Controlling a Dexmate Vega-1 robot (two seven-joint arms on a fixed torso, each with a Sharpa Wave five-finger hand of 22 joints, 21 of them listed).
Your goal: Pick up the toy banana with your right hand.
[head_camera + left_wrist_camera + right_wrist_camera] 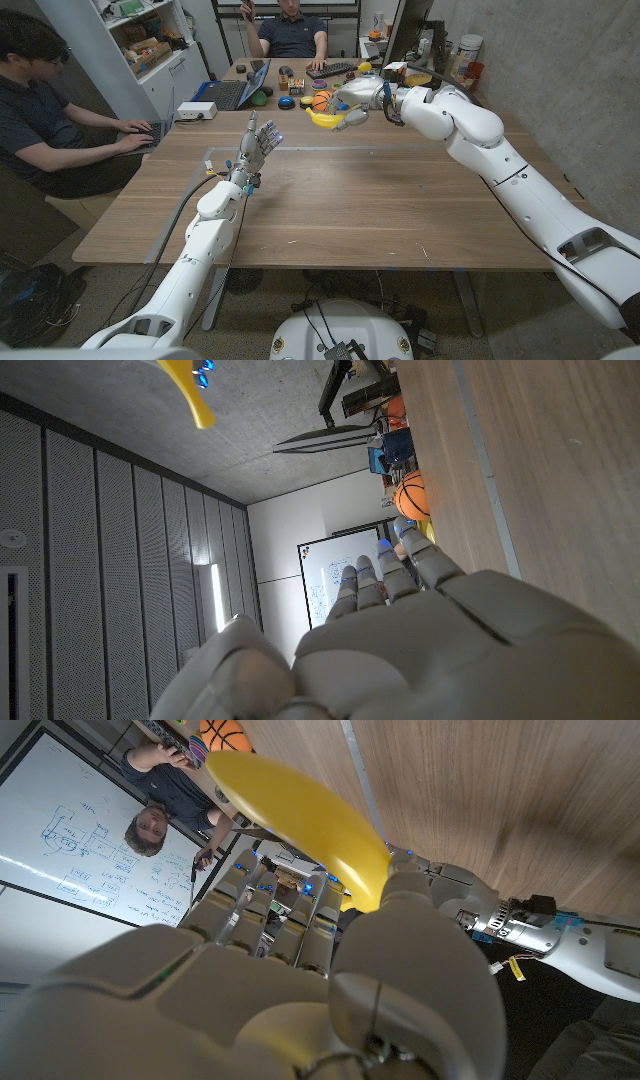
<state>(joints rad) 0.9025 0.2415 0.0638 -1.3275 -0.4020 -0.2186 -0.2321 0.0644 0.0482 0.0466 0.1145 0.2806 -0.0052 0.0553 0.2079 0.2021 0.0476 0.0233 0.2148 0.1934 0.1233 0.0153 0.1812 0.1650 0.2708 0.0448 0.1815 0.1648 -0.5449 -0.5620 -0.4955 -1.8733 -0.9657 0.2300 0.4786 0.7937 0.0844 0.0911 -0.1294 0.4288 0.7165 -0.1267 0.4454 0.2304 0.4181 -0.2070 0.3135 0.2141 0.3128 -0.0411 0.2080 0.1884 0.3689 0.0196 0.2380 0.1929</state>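
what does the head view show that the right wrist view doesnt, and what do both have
Head view alone: a person typing on a laptop, and the whole right arm. Right wrist view alone: a whiteboard with blue drawings. Both: the left hand raised above the table, the right hand holding the banana, the basketball, and the seated person beyond the table.
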